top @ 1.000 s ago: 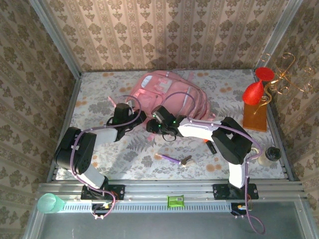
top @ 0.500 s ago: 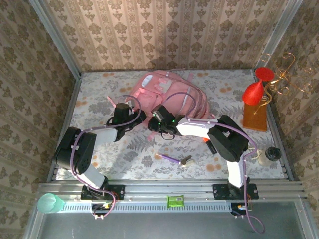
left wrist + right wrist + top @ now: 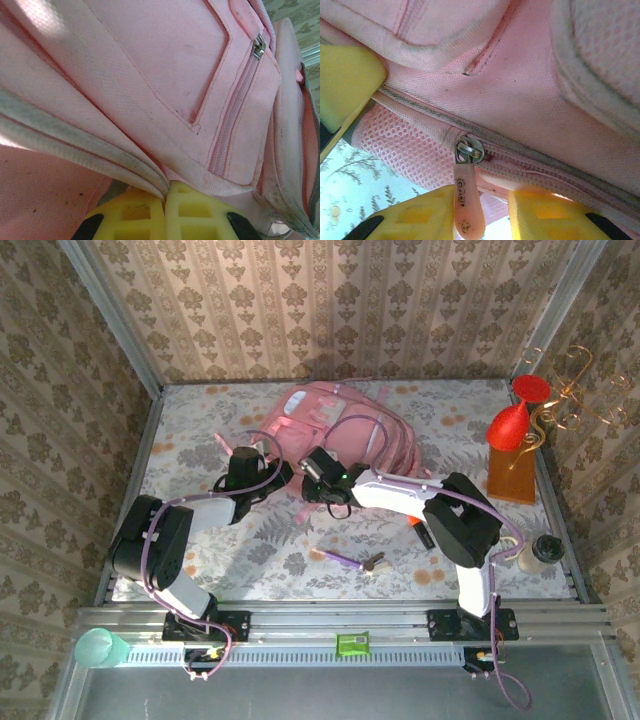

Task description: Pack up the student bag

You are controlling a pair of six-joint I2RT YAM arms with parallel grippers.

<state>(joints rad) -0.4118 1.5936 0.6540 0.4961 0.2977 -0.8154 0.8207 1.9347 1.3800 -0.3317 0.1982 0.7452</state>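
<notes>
Top external: student bag (image 3: 345, 430) lies flat at the middle-back of the table (image 3: 190, 445), both arms reaching in to its near-left edge. The bag hasn't shifted over the last second.

What changed: the right arm (image 3: 400, 492) nudged its wrist a little farther in toward the bag. The left arm hasn't moved.

Right wrist view: main zip looks partly open, and the slider (image 3: 469, 150) sits on the track right above the fingers. The zip pull (image 3: 466, 207) hangs down between the right gripper (image 3: 481, 205) fingers. The jaws are partly open. The pull is up against the left finger, with a clear gap to the right finger, so it's lined up but not clamped. There's a yellow block at upper left of this view, probably the other gripper's finger, but I can't confirm that.

Left wrist view: left gripper (image 3: 165, 195) is fully closed, pinching the grey-trimmed seam at the bag's edge. It looks like it's anchoring the fabric.

My read: the nudge was alignment on the pull, so we're at the pre-grasp for unzipping and packing proper hasn't started. Next step is to close on the pull, then drag it along the track while the left gripper holds tension.

Risk: the pull is thin and floppy and sits off-centre in the jaws, so it could slip out on closing.

Loose items, including a purple pen (image 3: 340, 558), are still out on the table near the arms, well clear of the bag.
</notes>
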